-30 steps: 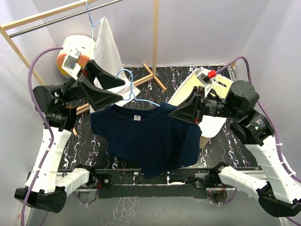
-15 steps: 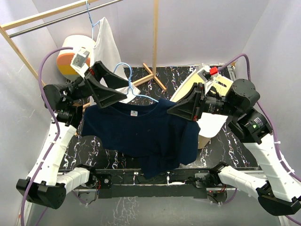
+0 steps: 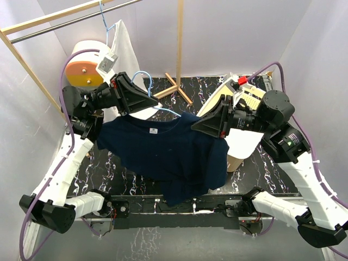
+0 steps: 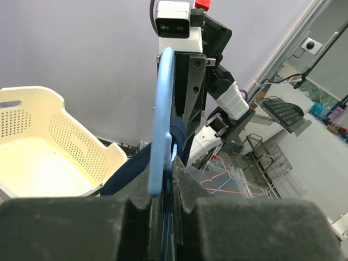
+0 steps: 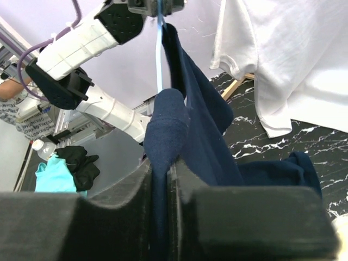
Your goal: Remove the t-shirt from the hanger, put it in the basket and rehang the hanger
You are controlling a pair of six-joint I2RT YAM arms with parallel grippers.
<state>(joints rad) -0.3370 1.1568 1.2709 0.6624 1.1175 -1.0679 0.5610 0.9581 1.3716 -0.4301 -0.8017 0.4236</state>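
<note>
A navy t-shirt hangs in the air between my two arms on a light blue hanger, above the black marble table. My left gripper is shut on the hanger at the collar side; in the left wrist view the blue hanger runs between the closed jaws of the left gripper. My right gripper is shut on the shirt's right shoulder. In the right wrist view a fold of the navy t-shirt is pinched in the right gripper, and the hanger wire rises behind it.
A white shirt hangs on another blue hanger from the rail at the back left. A wooden rack post stands behind the middle. A cream laundry basket sits at the right. An orange and white drum is at the back left.
My left arm has moved a little to the right and its gripper has shut on the hanger. The shirt's left shoulder has lifted a little. The right gripper keeps its hold.
</note>
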